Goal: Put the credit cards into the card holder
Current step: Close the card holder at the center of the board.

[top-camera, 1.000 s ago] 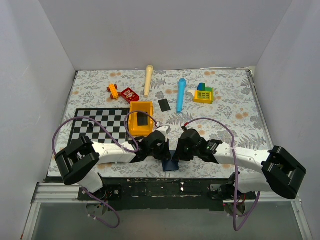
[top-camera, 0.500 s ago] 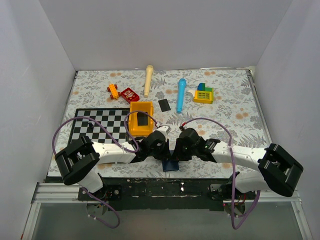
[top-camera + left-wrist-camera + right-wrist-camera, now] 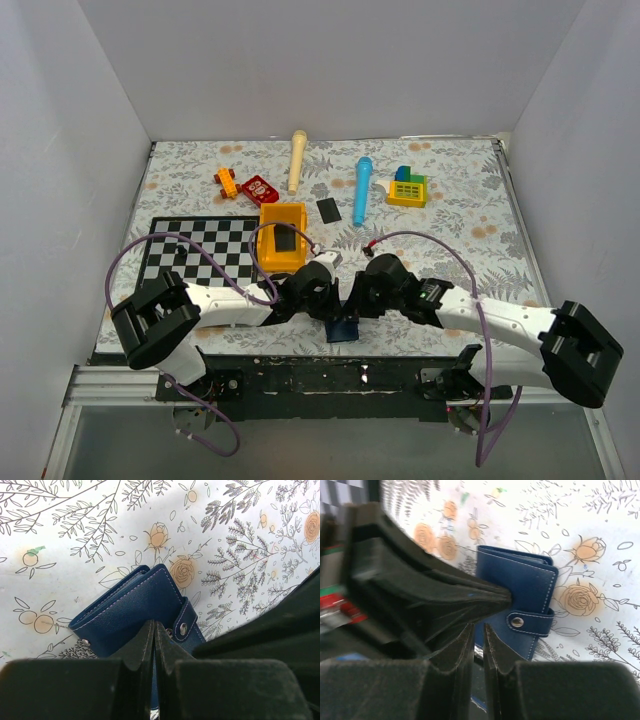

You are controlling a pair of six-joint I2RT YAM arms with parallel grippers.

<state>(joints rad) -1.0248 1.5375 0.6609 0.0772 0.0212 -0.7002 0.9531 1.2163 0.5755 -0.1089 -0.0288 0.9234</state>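
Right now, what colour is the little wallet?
The wallet is dark navy blue with light stitching; the left wrist view shows it best.

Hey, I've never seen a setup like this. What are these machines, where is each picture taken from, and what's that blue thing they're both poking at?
They are two robot arms bolted at the near edge of a floral table. The wide picture looks down from above; each close-up comes from a wrist camera, so the black wedges at its bottom are that arm's own fingers. The left gripper and right gripper meet at a folded navy card holder. The left is shut; whether the right pinches anything is unclear. One black card lies on the table, a second card in a yellow bin beside a checkerboard.
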